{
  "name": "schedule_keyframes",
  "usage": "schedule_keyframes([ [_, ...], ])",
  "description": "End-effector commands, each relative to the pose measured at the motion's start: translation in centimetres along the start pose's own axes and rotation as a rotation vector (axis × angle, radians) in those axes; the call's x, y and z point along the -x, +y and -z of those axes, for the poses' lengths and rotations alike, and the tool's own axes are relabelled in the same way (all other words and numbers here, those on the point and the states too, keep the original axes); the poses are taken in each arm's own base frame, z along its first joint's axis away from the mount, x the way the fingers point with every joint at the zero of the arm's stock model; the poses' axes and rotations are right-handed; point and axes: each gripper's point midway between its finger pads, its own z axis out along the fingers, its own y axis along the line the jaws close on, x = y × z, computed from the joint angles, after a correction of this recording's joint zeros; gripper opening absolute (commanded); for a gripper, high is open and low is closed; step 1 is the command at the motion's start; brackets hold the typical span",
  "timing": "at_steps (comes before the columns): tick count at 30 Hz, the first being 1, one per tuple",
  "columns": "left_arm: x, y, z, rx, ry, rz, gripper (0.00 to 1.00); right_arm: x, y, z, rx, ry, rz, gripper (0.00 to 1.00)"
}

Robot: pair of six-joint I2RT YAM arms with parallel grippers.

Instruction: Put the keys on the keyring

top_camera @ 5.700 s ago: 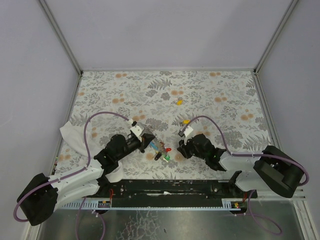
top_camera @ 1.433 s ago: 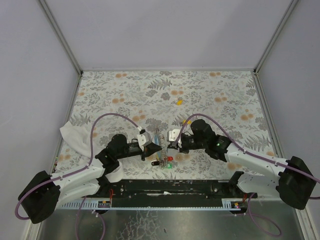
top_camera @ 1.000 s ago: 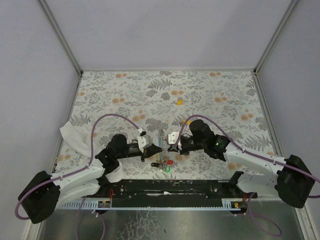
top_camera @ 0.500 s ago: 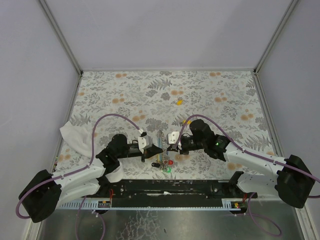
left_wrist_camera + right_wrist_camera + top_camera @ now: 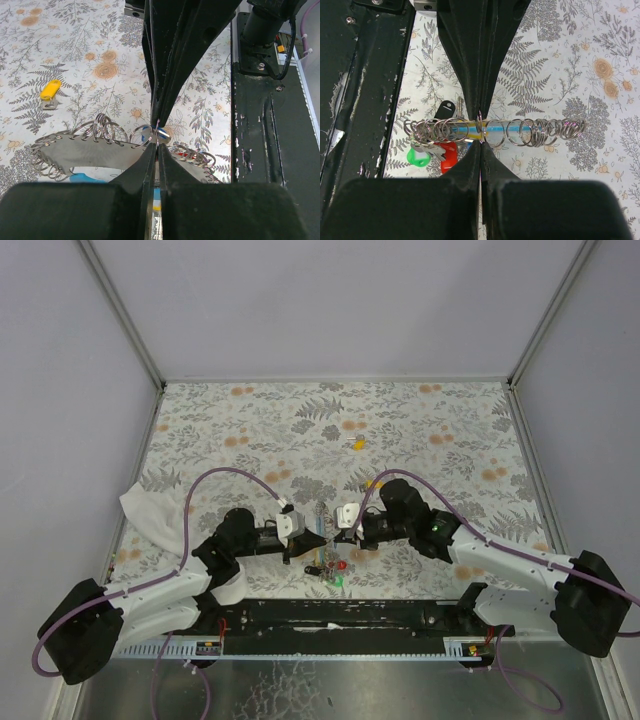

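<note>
The keyring (image 5: 530,132) hangs between my two grippers above the table's near edge, a grey strap (image 5: 95,152) with a light-blue section and several metal rings along it. A black key (image 5: 445,109), a green key (image 5: 417,157) and a red key (image 5: 449,155) dangle from its rings. My left gripper (image 5: 156,146) is shut on the strap's edge. From the opposite side my right gripper (image 5: 480,142) is shut on the keyring at one of its rings, fingertip to fingertip with the left. A yellow key (image 5: 357,443) lies alone on the table farther back.
A crumpled white cloth (image 5: 145,512) lies at the table's left edge. The black base rail (image 5: 330,618) runs just below the hanging keys (image 5: 335,568). Grey walls (image 5: 330,310) close in the flower-patterned table (image 5: 450,430).
Over the last second both grippers have stayed shut and almost still, tips together over the keyring. Earlier, the right arm swung in from the right to meet the left.
</note>
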Motion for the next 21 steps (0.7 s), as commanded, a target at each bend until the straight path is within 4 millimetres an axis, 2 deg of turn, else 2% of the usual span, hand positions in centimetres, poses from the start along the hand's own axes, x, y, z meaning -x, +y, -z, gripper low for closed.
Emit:
schedule_keyframes([
  [1, 2.29, 0.39, -0.32, 0.004, -0.078, -0.082, 0.0, 1.15, -0.53, 0.46, -0.038, -0.031, 0.022, 0.0],
  [9, 2.31, 0.37, -0.32, 0.004, -0.079, -0.084, 0.0, 1.58, -0.25, 0.76, -0.035, -0.051, 0.027, 0.0],
  [21, 2.33, 0.2, -0.34, -0.008, -0.08, -0.083, 0.0, 1.25, -0.18, 0.07, -0.007, -0.042, 0.012, 0.0],
])
